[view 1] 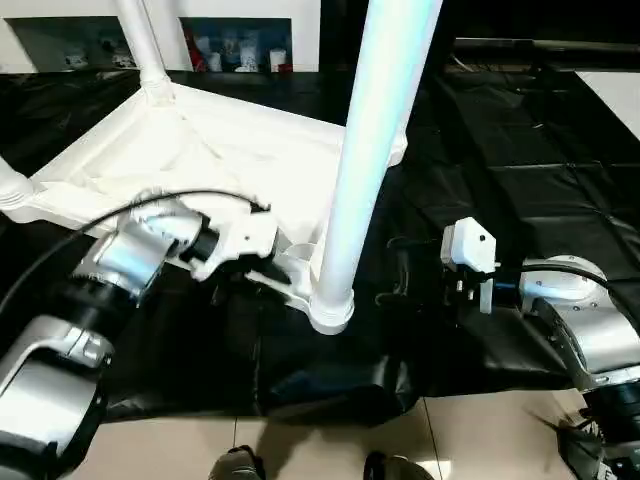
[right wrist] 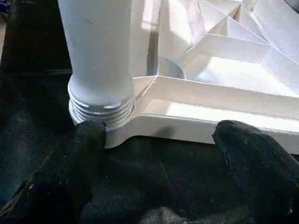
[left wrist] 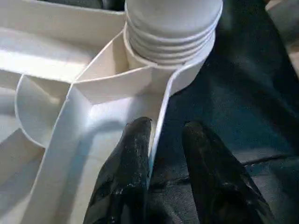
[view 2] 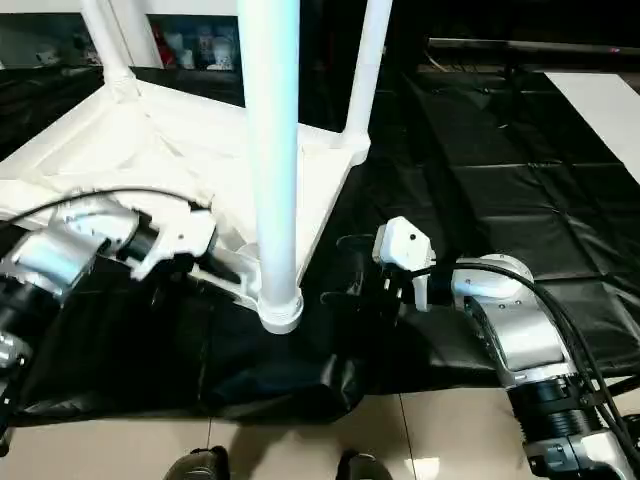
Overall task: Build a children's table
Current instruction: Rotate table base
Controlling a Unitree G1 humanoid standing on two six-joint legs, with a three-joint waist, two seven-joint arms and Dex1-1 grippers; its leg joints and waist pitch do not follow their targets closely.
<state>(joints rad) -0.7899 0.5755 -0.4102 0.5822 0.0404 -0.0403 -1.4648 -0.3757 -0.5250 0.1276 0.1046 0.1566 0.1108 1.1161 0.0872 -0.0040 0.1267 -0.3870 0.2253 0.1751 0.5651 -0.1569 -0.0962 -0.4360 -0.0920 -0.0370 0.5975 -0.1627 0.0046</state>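
- Three white tube legs stand upright from the corner sockets of the children's table point(view 1: 200, 150), which lies upside down on a black sheet point(view 1: 520, 190), its ribbed underside facing up
- Nearest of these is the near leg point(view 1: 365, 150), seated in the near corner socket point(view 1: 330, 310); threaded rings show at its base in both wrist views
- At the far corners stand a far left leg point(view 1: 140, 40) and a far right leg point(view 2: 368, 60); a further white stub shows at the table's left edge point(view 1: 12, 185)
- The left gripper point(left wrist: 161, 140) sits at the table's edge just beside the near socket, one black finger point(left wrist: 133, 154) inside the rim wall and the other outside on the sheet, a narrow gap between them; the rim stands in that gap, and whether the fingers press on it I cannot tell
- The right gripper point(right wrist: 159, 154) is low over the sheet, just beside the same corner, its fingers point(right wrist: 252, 149) spread wide and holding nothing
- Pale floor tiles point(view 1: 470, 440) run along the near side of the sheet
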